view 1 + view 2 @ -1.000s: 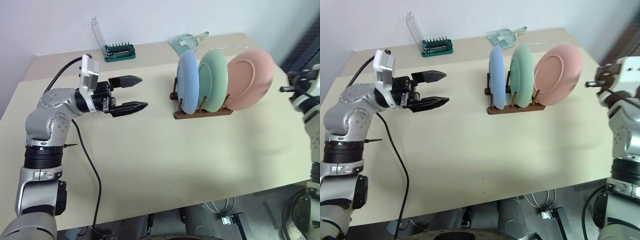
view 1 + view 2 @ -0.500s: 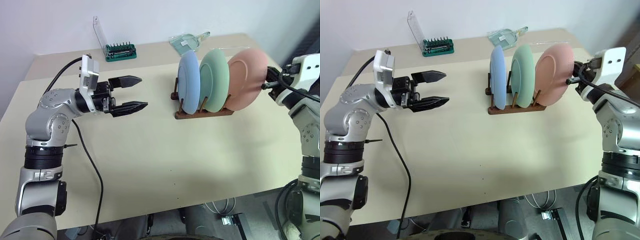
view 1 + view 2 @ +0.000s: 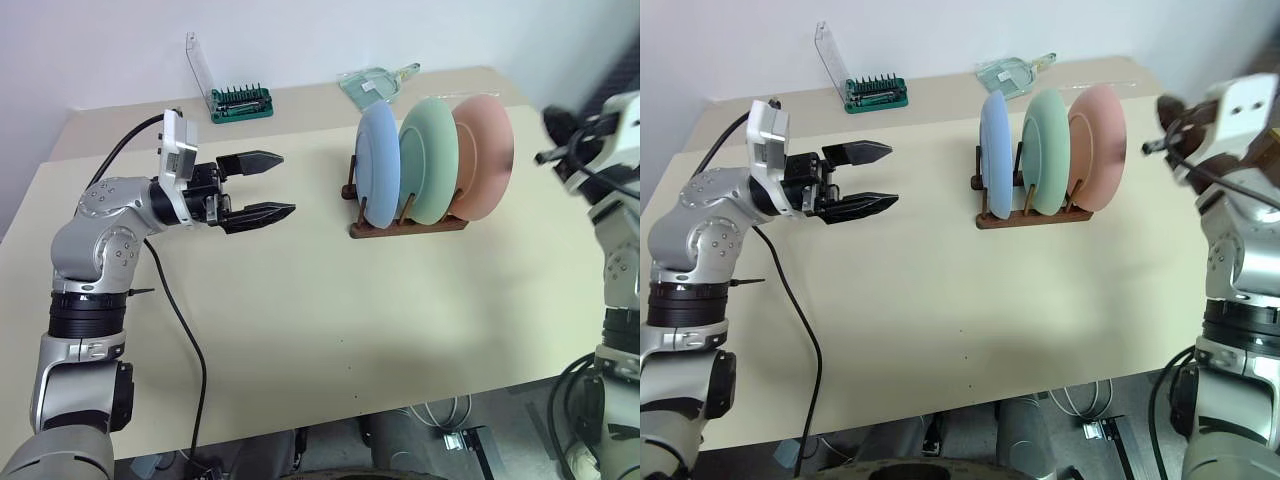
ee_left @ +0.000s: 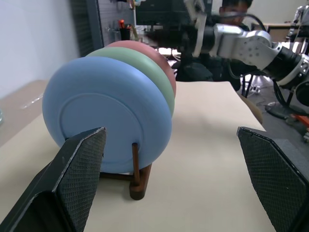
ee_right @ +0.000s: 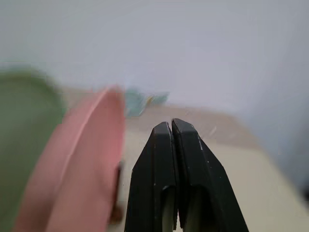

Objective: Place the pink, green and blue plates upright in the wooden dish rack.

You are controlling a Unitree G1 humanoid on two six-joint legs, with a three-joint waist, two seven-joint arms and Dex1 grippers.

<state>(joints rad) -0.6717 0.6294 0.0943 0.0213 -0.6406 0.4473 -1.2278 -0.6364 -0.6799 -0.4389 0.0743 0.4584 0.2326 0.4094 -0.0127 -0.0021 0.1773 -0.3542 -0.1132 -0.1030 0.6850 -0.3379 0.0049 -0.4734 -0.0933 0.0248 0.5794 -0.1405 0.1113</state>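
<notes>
The wooden dish rack (image 3: 405,226) stands on the table, right of centre. Three plates stand on edge in it: blue (image 3: 378,165) on the left, green (image 3: 428,160) in the middle, pink (image 3: 485,155) on the right. The pink plate stands nearly upright, close behind the green one. My right gripper (image 5: 171,124) is shut and empty, raised off the pink plate's right side and apart from it. My left gripper (image 3: 288,183) hovers open over the table left of the rack, pointing at the blue plate (image 4: 106,113).
A green tray of screwdriver bits (image 3: 239,103) with a clear lid (image 3: 197,62) sits at the table's far edge. A clear glass scoop (image 3: 372,83) lies behind the rack. A black cable (image 3: 180,320) hangs from my left arm across the table's left part.
The pink plate leaned far right, then tipped up against the green one as my shut right gripper pressed its rim. That gripper has since risen away. The left arm stayed still.
</notes>
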